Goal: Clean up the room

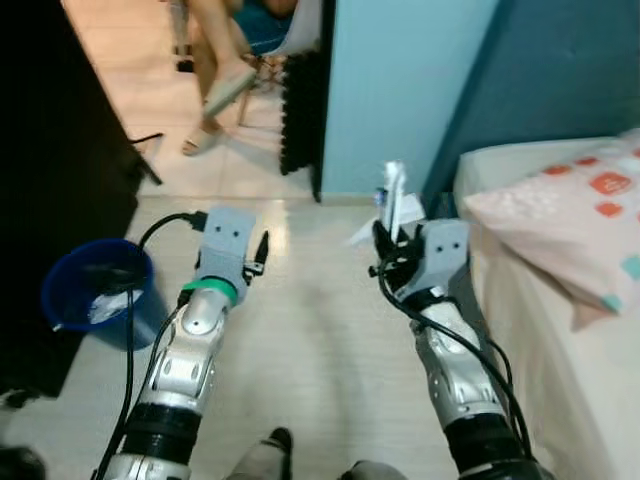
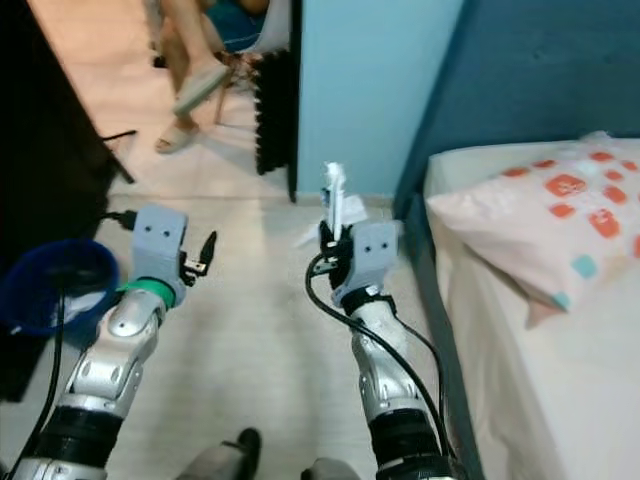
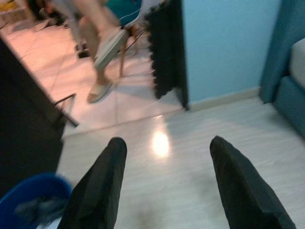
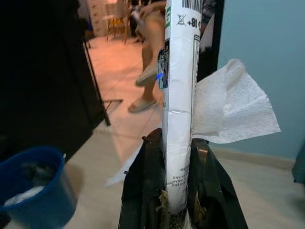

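Note:
My right gripper (image 1: 388, 243) is shut on a flattened white wrapper (image 4: 178, 95) with printed text, held upright together with a piece of white tissue (image 4: 233, 107). The wrapper (image 1: 395, 195) sticks up above the black fingers, over the pale floor near the bed's corner. My left gripper (image 1: 261, 250) is held out over the floor, open and empty; its two black fingers (image 3: 102, 183) stand wide apart. A blue bucket (image 1: 98, 290) with some crumpled trash inside stands on the floor at my left, beside the left arm.
A bed (image 1: 560, 330) with a pink patterned pillow (image 1: 570, 220) fills the right side. A dark cabinet (image 1: 50, 150) rises on the left. A light-blue wall (image 1: 400, 90) and a black foam panel (image 1: 300, 110) stand ahead. A seated person's legs (image 1: 215, 70) are beyond the doorway.

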Controlling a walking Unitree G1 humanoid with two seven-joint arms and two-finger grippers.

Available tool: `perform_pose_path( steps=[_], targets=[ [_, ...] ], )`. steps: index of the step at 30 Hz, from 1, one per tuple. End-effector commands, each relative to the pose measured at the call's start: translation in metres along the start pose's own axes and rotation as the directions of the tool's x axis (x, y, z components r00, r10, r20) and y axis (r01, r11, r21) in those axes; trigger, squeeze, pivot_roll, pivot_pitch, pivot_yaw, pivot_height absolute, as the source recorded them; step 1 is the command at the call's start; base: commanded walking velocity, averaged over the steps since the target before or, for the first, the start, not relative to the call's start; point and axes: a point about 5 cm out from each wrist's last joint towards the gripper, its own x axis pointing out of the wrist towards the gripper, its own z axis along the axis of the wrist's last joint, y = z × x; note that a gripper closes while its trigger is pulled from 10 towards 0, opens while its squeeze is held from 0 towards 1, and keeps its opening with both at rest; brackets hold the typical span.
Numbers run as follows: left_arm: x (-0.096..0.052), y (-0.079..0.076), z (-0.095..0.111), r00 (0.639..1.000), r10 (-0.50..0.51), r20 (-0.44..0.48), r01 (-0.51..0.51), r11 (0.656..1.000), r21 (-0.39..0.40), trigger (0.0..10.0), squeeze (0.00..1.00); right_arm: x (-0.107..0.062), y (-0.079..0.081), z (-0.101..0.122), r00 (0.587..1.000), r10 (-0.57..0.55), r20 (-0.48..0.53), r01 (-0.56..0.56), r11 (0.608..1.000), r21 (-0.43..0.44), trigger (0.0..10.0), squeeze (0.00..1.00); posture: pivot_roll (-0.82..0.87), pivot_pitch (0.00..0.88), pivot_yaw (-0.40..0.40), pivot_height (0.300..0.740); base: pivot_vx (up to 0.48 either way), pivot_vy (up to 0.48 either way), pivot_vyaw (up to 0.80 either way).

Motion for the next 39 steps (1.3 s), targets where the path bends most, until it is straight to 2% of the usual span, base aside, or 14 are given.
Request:
perform_pose_path(
  steps=[1, 23, 35, 39],
  targets=[
    [-0.0028, -0.0003, -0.0124, 0.999, -0.002, -0.040, 0.003, 1.000, 0.020, 10.0, 0.00, -0.0060, -0.0045, -0.0081, 0.999, -0.017, -0.030, 0.017, 1.000, -0.001, 10.0, 0.00, 0.00, 0.000, 0.026, 0.734, 0.000, 0.000, 0.69],
    [-0.0012, 0.0002, -0.0089, 1.000, 0.020, -0.012, -0.020, 0.999, 0.033, 10.0, 0.00, -0.0067, -0.0055, -0.0112, 0.999, -0.020, -0.038, 0.020, 1.000, 0.008, 10.0, 0.00, 0.01, 0.000, 0.024, 0.734, 0.000, 0.000, 0.70],
    [0.0005, 0.0028, -0.0120, 0.999, 0.044, -0.022, -0.043, 0.998, 0.054, 10.0, 0.00, -0.0057, -0.0038, -0.0125, 0.998, -0.023, -0.050, 0.023, 1.000, -0.006, 10.0, 0.00, 0.01, 0.000, 0.026, 0.734, 0.452, 0.000, 0.06],
    [0.0006, 0.0028, -0.0120, 0.999, 0.043, -0.020, -0.042, 0.997, 0.057, 10.0, 0.00, -0.0053, -0.0078, -0.0114, 0.998, -0.052, -0.042, 0.052, 0.999, 0.004, 10.0, 0.00, 0.01, 0.000, 0.028, 0.734, 0.454, 0.000, 0.71]
  ],
)
